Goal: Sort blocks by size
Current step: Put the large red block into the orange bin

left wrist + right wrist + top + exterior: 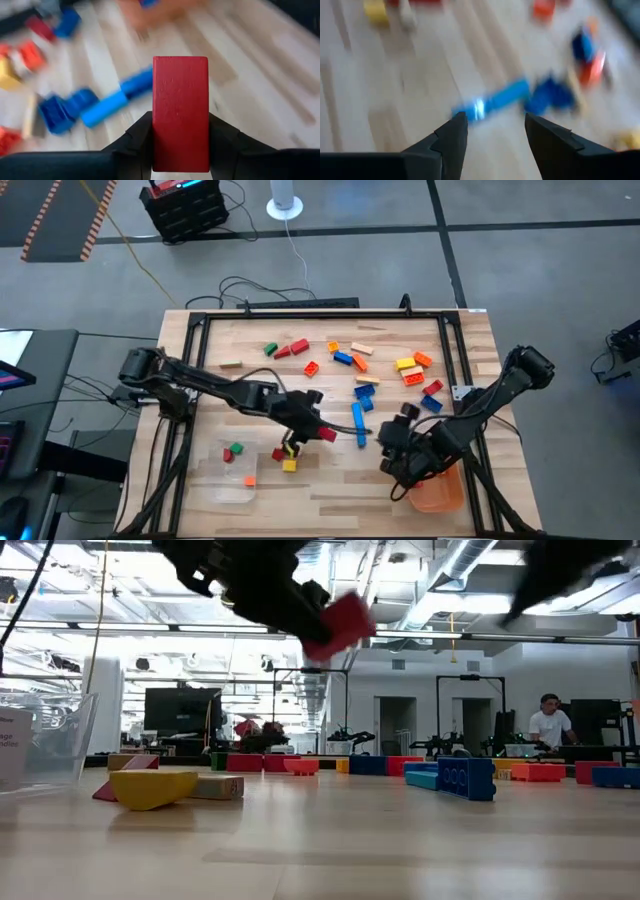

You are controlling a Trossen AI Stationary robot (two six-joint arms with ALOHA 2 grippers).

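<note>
"Gripping a red block [180, 112] endwise between its two fingers [135, 145], the left gripper [322, 431] hung above the middle of the surface [330, 485], clear of the wood."

"Where did the block need to go, and which way did it lie?"

"Its long axis ran straight out from the fingers. The clear tray [228, 472], which held a few short blocks, lay toward the left front corner, nearer this arm than the other. A yellow block [289, 465] sat between gripper and tray; a red one lay right beside it."

"And the right arm?"

"The right gripper [392, 442] was moving fast with fingers apart and empty, just beside the orange tray [440, 492], with a long blue bar [358, 423] ahead of it. Most loose blocks [412, 370] lay toward the far edge."
</note>
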